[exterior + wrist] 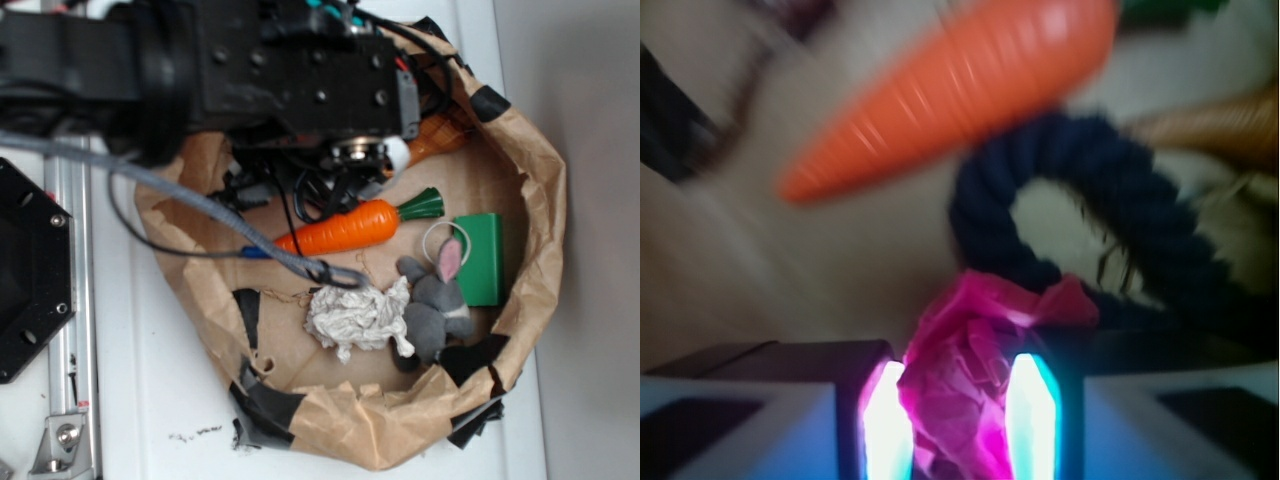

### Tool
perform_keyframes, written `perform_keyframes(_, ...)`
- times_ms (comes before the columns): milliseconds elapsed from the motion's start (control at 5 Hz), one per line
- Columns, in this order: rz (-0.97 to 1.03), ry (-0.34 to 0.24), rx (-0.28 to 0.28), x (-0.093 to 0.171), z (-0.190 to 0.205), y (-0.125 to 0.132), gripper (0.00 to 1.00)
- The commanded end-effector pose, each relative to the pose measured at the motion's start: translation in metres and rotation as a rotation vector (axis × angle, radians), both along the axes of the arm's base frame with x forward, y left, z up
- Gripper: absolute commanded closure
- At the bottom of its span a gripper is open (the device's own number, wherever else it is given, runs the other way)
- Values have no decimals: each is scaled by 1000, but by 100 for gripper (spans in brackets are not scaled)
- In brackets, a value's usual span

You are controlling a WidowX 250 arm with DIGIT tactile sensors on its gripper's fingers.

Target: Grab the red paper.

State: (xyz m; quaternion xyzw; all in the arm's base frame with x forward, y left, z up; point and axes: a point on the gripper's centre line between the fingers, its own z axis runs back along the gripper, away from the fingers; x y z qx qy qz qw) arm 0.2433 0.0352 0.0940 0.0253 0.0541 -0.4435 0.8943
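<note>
Up close in the wrist view, the gripper point(958, 420) has two glowing fingers point(885, 425), and they are squeezed onto one red paper point(965, 385), which looks pink in the light. The paper sits right between them. Just past it lies one dark rope ring point(1090, 215), then one orange carrot point(950, 90). From outside, one brown paper bag point(540, 200) holds one white paper wad point(358, 318), one gray bunny point(435, 305) and one green box point(482, 258). The red paper is hidden there.
</note>
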Motion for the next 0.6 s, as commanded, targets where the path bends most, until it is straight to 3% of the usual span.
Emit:
perform_keyframes(0,377,-30,-129,48,79,-29,100)
perform_keyframes(200,447,-75,-161,57,69,-18,100)
perform_keyframes(400,449,-81,-207,51,57,-12,100)
